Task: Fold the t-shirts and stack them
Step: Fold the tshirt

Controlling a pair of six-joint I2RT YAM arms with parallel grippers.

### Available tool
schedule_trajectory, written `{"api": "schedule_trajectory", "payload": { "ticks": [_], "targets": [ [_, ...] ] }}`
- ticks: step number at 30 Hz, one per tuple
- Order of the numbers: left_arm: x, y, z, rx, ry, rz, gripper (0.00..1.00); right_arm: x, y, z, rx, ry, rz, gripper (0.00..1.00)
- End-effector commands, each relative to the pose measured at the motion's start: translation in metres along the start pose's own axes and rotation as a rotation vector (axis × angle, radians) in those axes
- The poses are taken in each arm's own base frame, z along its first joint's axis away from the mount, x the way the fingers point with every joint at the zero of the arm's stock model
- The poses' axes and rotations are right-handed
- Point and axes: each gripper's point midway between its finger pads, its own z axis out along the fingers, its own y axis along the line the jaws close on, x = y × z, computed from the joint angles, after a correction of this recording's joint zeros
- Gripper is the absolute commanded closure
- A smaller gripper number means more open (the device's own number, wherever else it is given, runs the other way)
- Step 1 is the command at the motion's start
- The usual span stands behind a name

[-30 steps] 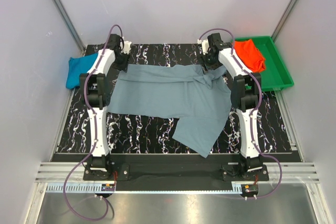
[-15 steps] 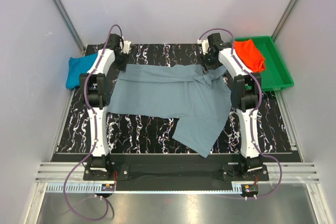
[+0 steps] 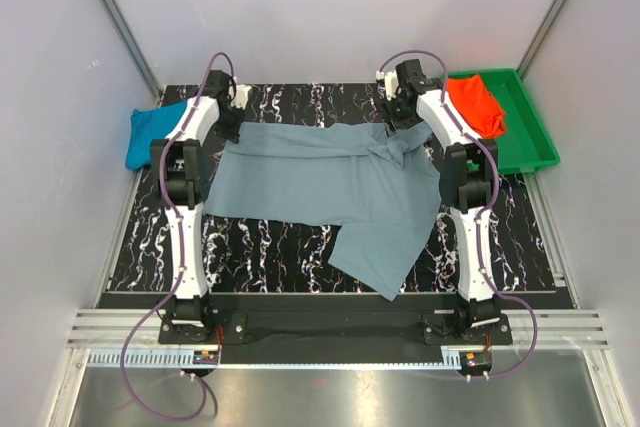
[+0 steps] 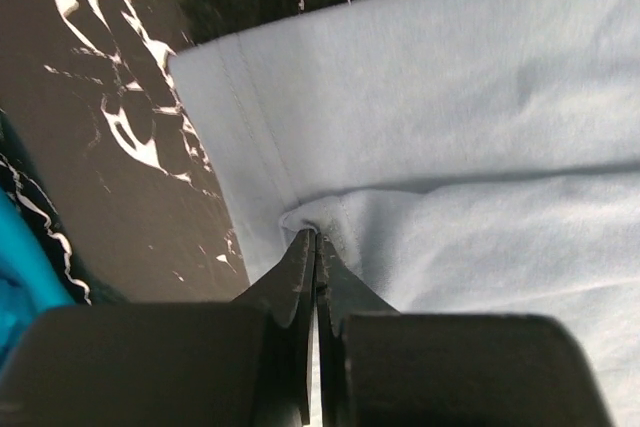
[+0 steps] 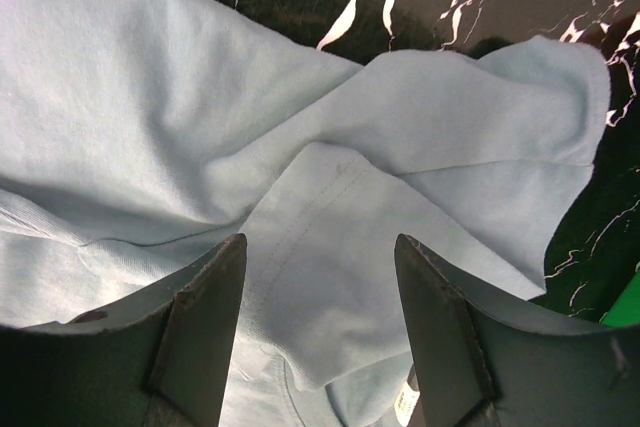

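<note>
In the overhead view the left arm (image 3: 190,119) hides the right edge of the teal-blue shirt (image 3: 148,135), and the right arm (image 3: 445,117) hides the left edge of the orange-red shirt (image 3: 480,105). Both wrist frames crop the grey-blue shirt (image 4: 450,97). The right wrist view shows the green tray (image 5: 630,302) only as a lower-right sliver.

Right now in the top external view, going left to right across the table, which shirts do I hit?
teal-blue t-shirt → grey-blue t-shirt → orange-red t-shirt
</note>
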Motion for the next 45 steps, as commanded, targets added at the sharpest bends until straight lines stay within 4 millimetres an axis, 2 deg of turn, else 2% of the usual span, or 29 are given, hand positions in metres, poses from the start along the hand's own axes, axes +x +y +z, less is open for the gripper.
{"api": "schedule_trajectory", "payload": {
  "ticks": [1, 3, 4, 6, 7, 9, 10, 16, 26, 31, 34, 37, 41, 42, 45],
  "targets": [
    [-0.034, 0.000, -0.051, 0.001, -0.135, 0.008, 1.00, -0.018, 0.001, -0.005, 0.017, -0.046, -0.006, 0.32],
    [-0.028, -0.004, -0.057, 0.013, -0.132, -0.004, 1.00, -0.017, 0.001, -0.006, 0.017, -0.046, -0.008, 0.32],
    [-0.033, -0.006, -0.072, 0.015, -0.161, 0.000, 1.00, -0.018, 0.001, -0.007, 0.016, -0.050, -0.007, 0.32],
    [-0.022, -0.013, -0.077, 0.033, -0.149, -0.014, 1.00, -0.017, 0.002, -0.007, 0.012, -0.048, -0.007, 0.32],
    [-0.027, -0.013, -0.091, 0.025, -0.183, -0.011, 1.00, -0.017, 0.002, -0.009, 0.013, -0.051, -0.005, 0.32],
    [-0.015, -0.019, -0.093, 0.035, -0.168, -0.018, 1.00, -0.019, 0.003, -0.009, 0.010, -0.054, -0.005, 0.32],
    [-0.015, -0.020, -0.102, 0.035, -0.182, -0.017, 1.00, -0.018, 0.002, -0.009, 0.010, -0.053, -0.004, 0.32],
    [0.014, -0.030, -0.098, 0.066, -0.120, -0.033, 1.00, -0.019, 0.004, -0.009, 0.005, -0.054, -0.004, 0.32],
    [0.062, -0.035, -0.083, 0.067, 0.006, -0.053, 1.00, -0.018, 0.008, -0.024, -0.007, -0.059, -0.001, 0.32],
    [0.066, -0.035, -0.080, 0.059, 0.013, -0.046, 1.00, -0.009, 0.011, -0.031, -0.003, -0.040, -0.011, 0.32],
    [0.064, -0.031, -0.076, 0.045, 0.012, -0.041, 1.00, -0.007, 0.007, -0.044, 0.014, -0.048, -0.054, 0.33],
    [0.059, -0.028, -0.074, 0.037, 0.006, -0.039, 1.00, 0.000, 0.008, -0.047, 0.014, -0.041, -0.076, 0.34],
    [0.051, -0.026, -0.072, 0.037, -0.007, -0.039, 1.00, -0.008, 0.008, -0.066, 0.034, -0.074, -0.090, 0.35],
    [0.052, -0.018, -0.073, 0.029, -0.011, -0.056, 1.00, -0.012, 0.006, -0.070, 0.046, -0.087, -0.093, 0.35],
    [0.050, -0.014, -0.071, 0.026, -0.011, -0.059, 1.00, -0.021, 0.006, -0.089, 0.056, -0.118, -0.092, 0.35]
  ]
}}
